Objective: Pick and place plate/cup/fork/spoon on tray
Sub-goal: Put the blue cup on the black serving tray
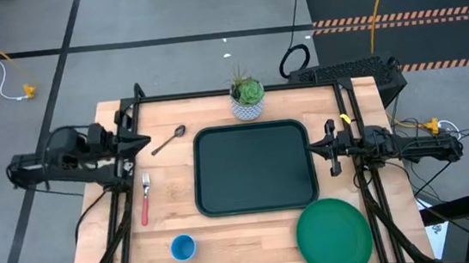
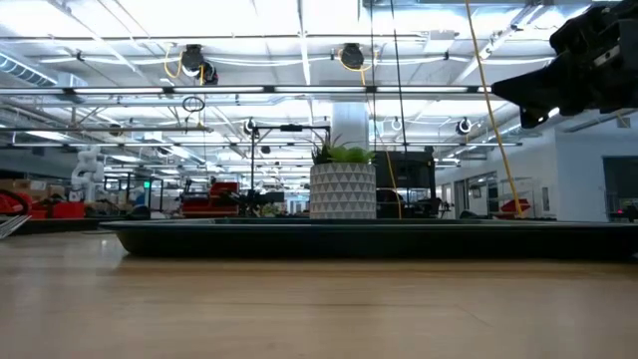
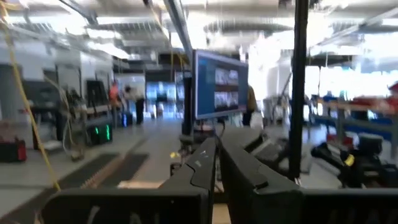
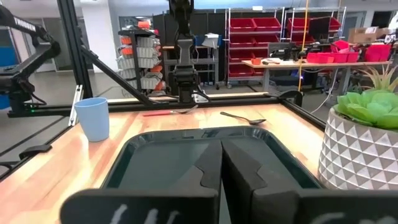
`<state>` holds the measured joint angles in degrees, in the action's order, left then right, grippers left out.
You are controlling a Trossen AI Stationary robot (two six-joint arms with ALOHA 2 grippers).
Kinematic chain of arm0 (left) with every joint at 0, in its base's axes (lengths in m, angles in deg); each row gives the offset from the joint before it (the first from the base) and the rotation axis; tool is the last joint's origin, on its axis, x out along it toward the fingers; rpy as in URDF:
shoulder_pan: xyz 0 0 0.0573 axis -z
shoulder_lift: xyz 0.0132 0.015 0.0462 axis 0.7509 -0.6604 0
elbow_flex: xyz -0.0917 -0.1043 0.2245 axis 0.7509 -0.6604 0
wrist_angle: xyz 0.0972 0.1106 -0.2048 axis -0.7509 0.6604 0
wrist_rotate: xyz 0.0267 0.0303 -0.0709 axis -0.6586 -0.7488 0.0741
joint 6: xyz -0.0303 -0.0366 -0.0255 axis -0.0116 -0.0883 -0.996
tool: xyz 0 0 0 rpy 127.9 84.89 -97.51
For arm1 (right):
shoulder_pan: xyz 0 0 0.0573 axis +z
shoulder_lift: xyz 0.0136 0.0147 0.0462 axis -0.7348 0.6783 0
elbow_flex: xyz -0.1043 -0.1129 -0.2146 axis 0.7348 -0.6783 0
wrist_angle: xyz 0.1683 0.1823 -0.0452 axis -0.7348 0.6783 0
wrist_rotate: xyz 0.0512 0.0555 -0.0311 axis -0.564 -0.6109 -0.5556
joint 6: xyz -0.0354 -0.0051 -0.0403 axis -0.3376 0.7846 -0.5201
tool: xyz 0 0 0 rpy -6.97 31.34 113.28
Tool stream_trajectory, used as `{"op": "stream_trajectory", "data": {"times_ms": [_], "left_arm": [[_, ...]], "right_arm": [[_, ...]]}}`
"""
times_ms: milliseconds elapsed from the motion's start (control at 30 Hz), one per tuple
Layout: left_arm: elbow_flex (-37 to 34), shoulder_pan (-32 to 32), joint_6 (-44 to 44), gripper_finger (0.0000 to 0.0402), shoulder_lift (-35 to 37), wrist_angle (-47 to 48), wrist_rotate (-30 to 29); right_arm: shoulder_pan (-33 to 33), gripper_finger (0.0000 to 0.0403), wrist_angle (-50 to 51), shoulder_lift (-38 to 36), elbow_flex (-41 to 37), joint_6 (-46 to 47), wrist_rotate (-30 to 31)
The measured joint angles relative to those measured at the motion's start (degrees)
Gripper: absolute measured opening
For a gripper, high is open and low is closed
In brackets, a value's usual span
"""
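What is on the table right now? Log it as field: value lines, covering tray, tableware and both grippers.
tray: centre of table, nothing on it
plate: on the wood by the tray's near right corner
cup: upright, near left of tray
fork: flat, left of tray
spoon: flat, off the tray's far left corner
potted plant: behind tray
left gripper: shut, holds nothing, high in the air
right gripper: shut, holds nothing, at tray's right rim
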<state>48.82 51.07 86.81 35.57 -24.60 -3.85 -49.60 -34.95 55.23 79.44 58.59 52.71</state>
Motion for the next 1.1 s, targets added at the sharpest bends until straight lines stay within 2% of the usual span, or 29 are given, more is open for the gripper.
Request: {"op": "stream_trajectory", "data": {"times_ms": [167, 367, 567, 767, 933, 1100], "left_arm": [[12.77, 2.20, -0.07, 0.0026, -9.29, 10.64, 0.00], [22.63, 6.53, -3.98, 0.0026, -19.13, 21.05, -0.50], [22.93, 15.74, -8.46, 0.0026, -27.19, 24.18, -1.93], [22.88, 27.06, -11.54, 0.0026, -36.14, 29.06, -17.52], [22.87, 35.15, -13.90, 0.0026, -42.94, 28.61, -22.02], [22.87, 41.10, -20.19, 0.0026, -47.37, 28.24, -25.18]], "right_arm": [[-0.02, 0.0000, -0.12, -0.02, -0.01, 1.14, 0.00], [0.02, 0.0000, -0.16, -0.02, 0.00, 16.56, -0.13], [0.15, 0.0000, -0.13, 0.00, 0.00, 24.11, -5.35], [0.15, 0.0000, -0.55, 1.44, 2.39, 26.70, -7.42], [0.15, 0.0000, -1.04, 7.41, 9.90, 25.30, -7.48], [1.53, 0.0000, 0.04, 18.74, 19.64, 21.51, -7.06]]}}
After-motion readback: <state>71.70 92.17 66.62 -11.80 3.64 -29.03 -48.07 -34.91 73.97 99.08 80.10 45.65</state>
